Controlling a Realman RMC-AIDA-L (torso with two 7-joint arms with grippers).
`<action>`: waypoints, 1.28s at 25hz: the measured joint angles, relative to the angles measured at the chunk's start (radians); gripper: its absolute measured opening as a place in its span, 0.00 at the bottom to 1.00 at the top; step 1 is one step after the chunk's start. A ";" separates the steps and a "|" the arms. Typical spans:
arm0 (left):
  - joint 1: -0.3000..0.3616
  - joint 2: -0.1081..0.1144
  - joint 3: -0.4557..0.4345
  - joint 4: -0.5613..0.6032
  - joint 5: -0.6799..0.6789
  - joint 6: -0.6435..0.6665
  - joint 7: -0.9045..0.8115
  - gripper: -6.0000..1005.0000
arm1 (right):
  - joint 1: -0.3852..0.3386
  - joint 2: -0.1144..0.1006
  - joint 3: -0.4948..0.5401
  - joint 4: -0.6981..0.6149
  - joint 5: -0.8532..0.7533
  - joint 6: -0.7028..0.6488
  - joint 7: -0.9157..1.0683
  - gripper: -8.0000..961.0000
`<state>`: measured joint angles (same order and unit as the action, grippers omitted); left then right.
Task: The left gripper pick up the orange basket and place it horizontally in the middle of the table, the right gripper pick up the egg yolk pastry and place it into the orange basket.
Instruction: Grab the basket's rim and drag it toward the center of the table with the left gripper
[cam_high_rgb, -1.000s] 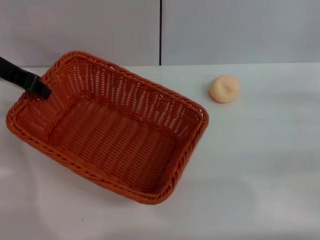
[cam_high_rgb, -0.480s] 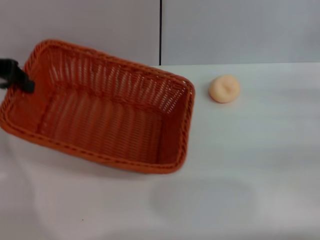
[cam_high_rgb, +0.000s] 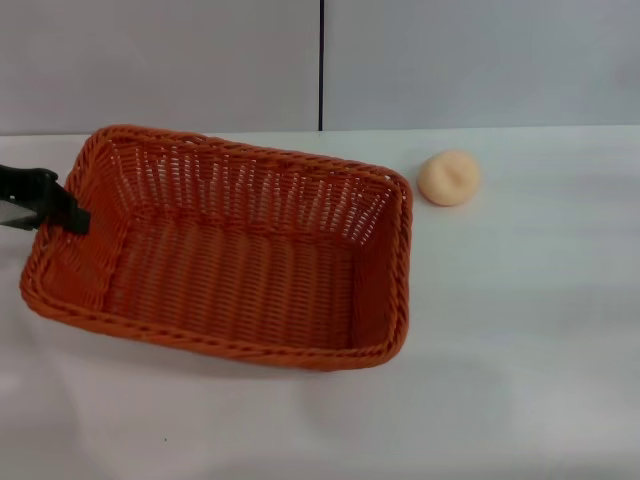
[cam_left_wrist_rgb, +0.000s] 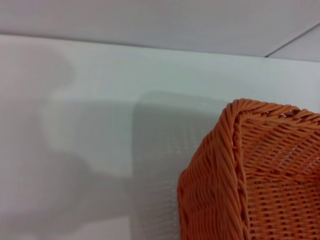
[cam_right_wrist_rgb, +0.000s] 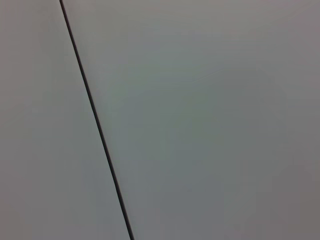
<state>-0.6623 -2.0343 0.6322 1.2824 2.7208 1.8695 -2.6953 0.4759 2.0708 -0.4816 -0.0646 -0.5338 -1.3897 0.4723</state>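
Left end effector (cam_high_rgb: 70, 218): black, clamped on the braided rim of the orange basket (cam_high_rgb: 230, 250) at its left short end; gripper points steeply down at that end. Orange basket: rectangular woven, open side up, long axis running almost across the table (cam_high_rgb: 520, 340), left end slightly raised; its corner weave fills the lower right of the left wrist view (cam_left_wrist_rgb: 250, 175). Egg yolk pastry (cam_high_rgb: 449, 178): round, pale peach, on the table just beyond the basket's right far corner, apart from it. Right end effector: outside every view.
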 joint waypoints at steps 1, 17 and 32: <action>0.007 -0.009 0.000 0.009 0.000 0.001 -0.002 0.20 | 0.000 0.000 0.000 0.000 0.000 0.000 0.000 0.69; 0.155 -0.033 0.113 0.042 -0.179 -0.011 -0.073 0.28 | 0.030 -0.002 0.000 -0.009 0.000 0.041 -0.002 0.70; 0.186 -0.020 0.118 0.032 -0.257 0.008 -0.077 0.42 | 0.037 -0.005 -0.003 -0.032 0.000 0.078 0.000 0.70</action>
<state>-0.4761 -2.0540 0.7501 1.3142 2.4642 1.8776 -2.7725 0.5133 2.0662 -0.4845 -0.0970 -0.5337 -1.3114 0.4725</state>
